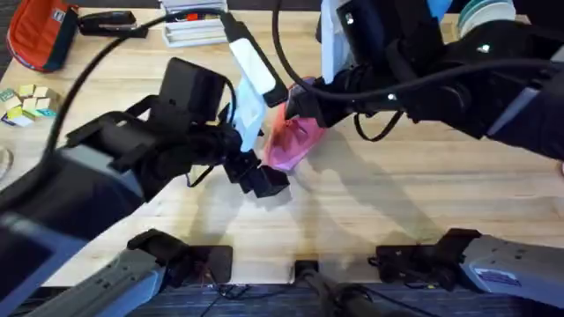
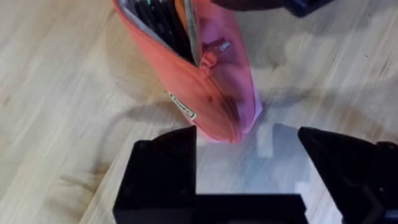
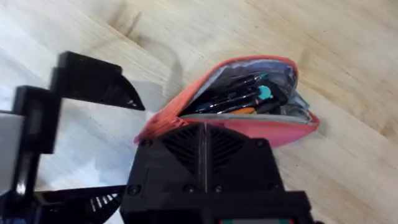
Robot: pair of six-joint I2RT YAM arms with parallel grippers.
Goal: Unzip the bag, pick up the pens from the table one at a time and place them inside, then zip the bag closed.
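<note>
The salmon-pink bag (image 1: 293, 143) lies on the wooden table (image 1: 397, 202) at its middle, zipper open. Inside it I see dark pens (image 3: 239, 93) and a thin orange pen (image 3: 247, 111), also visible from the left wrist (image 2: 180, 11). My right gripper (image 3: 204, 146) is shut on the bag's near rim and sits over the bag's far end (image 1: 298, 101). My left gripper (image 2: 249, 149) is open with its fingers (image 2: 165, 168) just off the bag's closed end (image 2: 227, 118), nothing between them. In the overhead view the left gripper (image 1: 260, 176) is at the bag's near-left corner.
An orange-red bag (image 1: 40, 35) with dark trim lies at the far left corner. A white box (image 1: 194, 31) and a black item (image 1: 110, 22) lie along the back edge. Small blocks (image 1: 26, 101) sit at the left. Bare wood lies in front of the bag.
</note>
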